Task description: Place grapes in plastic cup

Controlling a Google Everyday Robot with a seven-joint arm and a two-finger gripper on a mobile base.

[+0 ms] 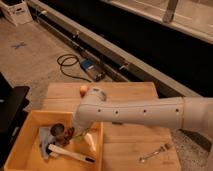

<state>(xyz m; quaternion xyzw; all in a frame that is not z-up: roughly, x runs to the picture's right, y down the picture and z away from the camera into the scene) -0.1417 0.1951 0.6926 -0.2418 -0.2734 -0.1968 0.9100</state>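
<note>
My gripper (73, 132) is at the end of the white arm, lowered into the yellow bin (20, 150) at the table's front left. It is shut on the dark red-purple grapes (68, 133), which hang at its tip just right of a dark metallic cup (58, 131). The light-green plastic cup (80, 139) stands right under the wrist. It is mostly hidden by the arm, and only a pale green edge shows. The grapes are low, at about the height of the cup's rim.
The bin also holds a white-handled tool (70, 153) and a grey-blue cloth (45, 137). An apple (83, 89) peeks out behind the arm on the wooden table (130, 137). A wrench (152, 152) lies at the front right. A cable and a blue box (90, 67) are on the floor behind.
</note>
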